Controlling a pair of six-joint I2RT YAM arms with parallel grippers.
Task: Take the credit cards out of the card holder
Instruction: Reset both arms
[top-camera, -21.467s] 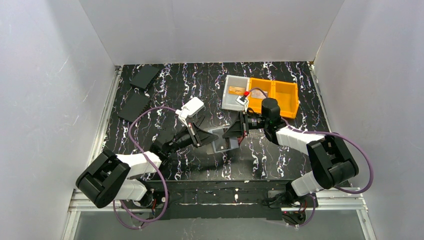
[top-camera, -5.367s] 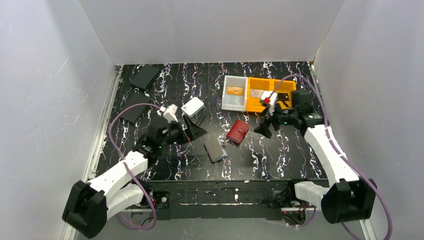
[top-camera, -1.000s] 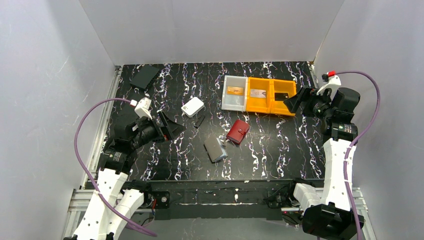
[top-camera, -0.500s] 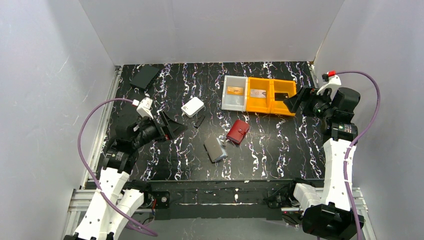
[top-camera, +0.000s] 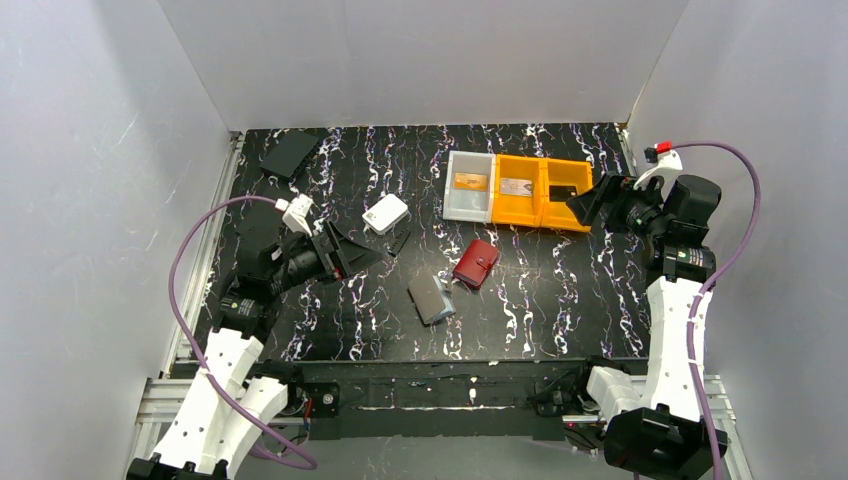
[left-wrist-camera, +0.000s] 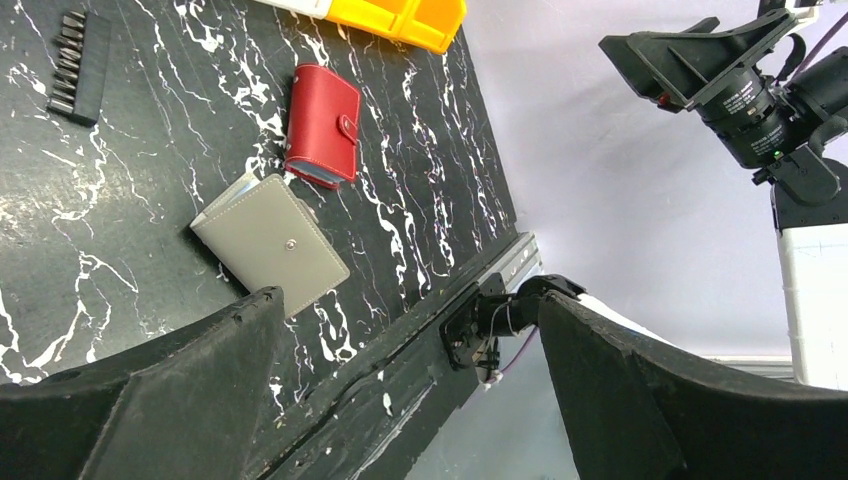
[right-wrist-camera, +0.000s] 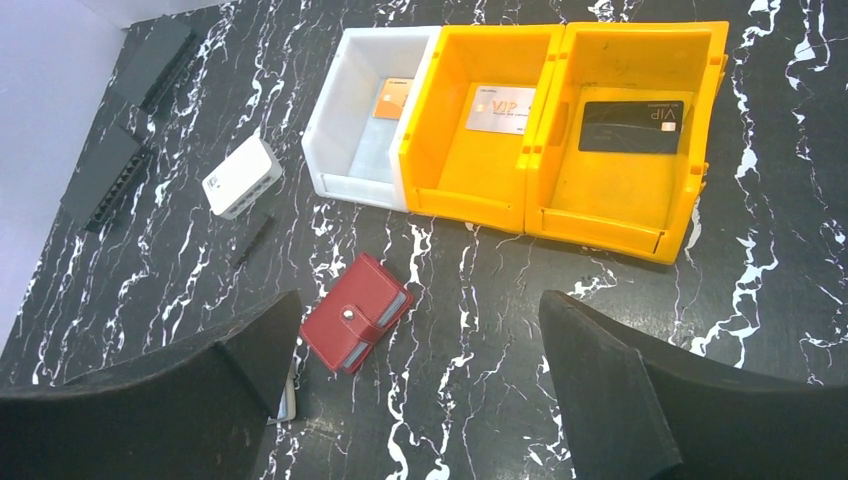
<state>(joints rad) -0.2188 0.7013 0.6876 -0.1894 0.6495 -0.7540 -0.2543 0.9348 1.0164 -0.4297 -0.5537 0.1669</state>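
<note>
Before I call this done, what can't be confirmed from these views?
- Inside the card holder: it lies folded shut in the left wrist view, so any card left inside is hidden. It is too small to tell from the top camera.
- Right wrist view: a finger of the right tool covers all but a corner of the card holder.

Three bins at back, credit cards one in each, card holder in front, second wallet beside

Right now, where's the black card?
Right wrist view: the black card lies flat in the rightmost yellow bin, one compartment to the right of the silver card and well clear of both wallets.
</note>
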